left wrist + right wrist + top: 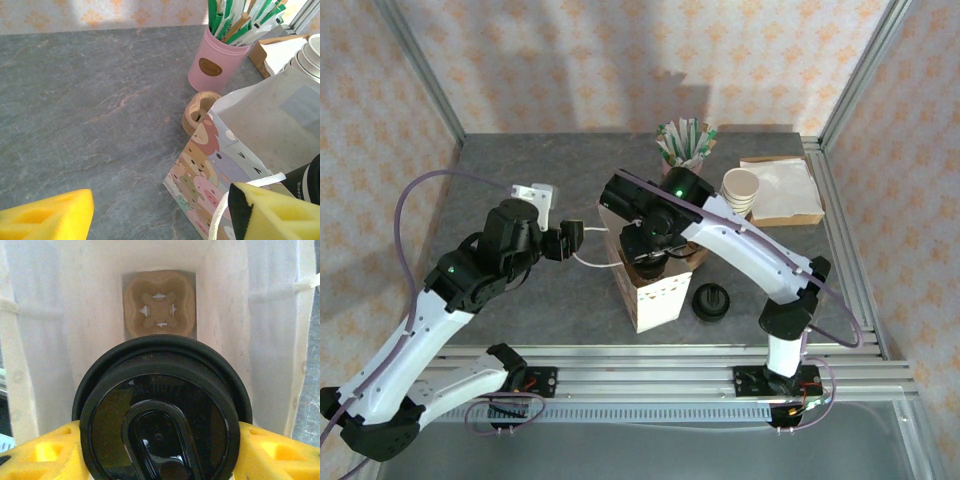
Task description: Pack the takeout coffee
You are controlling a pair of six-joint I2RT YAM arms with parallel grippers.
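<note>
The takeout coffee point(160, 415) shows its round black lid from above, inside the white walls of a paper bag point(75, 315). My right gripper point(160, 452) is shut on it, a yellow finger point(40, 452) on each side. Below it, at the bag's bottom, lies a tan cup carrier point(159, 305). From above, the right gripper point(650, 248) reaches down into the mouth of the bag point(648, 295). My left gripper point(570, 240) sits just left of the bag, open. The bag's animal-print side point(220, 160) and its white handle point(220, 220) lie beside the left gripper's right finger point(280, 212).
A second black-lidded cup stands on the table right of the bag. Behind stand a pink holder of green stirrers point(685, 145), a stack of cream cups point(741, 190) and a napkin tray point(782, 188). A tan cardboard piece point(200, 110) lies by the bag.
</note>
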